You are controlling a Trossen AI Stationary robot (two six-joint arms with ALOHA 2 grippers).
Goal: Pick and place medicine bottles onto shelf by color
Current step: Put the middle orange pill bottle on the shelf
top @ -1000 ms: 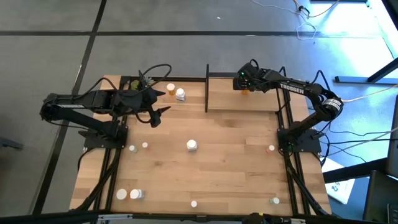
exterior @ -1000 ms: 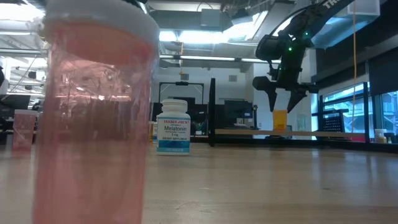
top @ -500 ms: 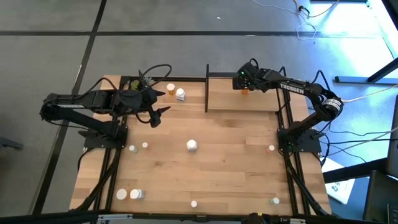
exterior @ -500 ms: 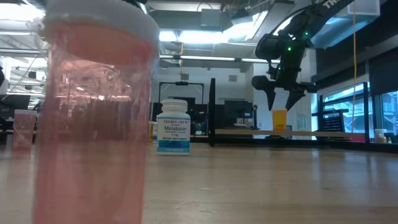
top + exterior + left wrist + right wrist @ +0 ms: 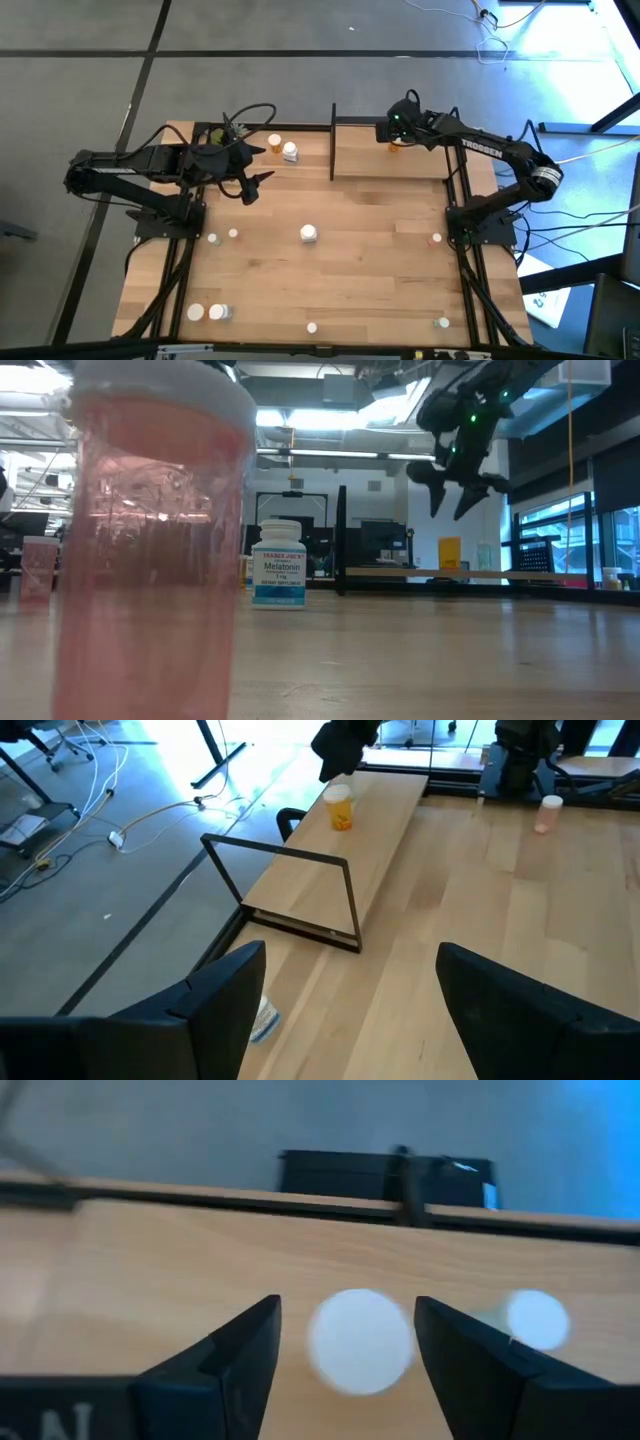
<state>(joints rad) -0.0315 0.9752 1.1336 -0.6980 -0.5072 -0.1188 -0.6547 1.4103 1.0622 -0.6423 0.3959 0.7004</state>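
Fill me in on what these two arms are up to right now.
They are sorting medicine bottles onto the shelf. The right gripper hangs above the shelf with its fingers open and empty, directly over an orange bottle standing upright on the board. The left gripper waits with fingers open over the table's left side, holding nothing. Many bottles are scattered on the tabletop, including a white Melatonin bottle near the middle.
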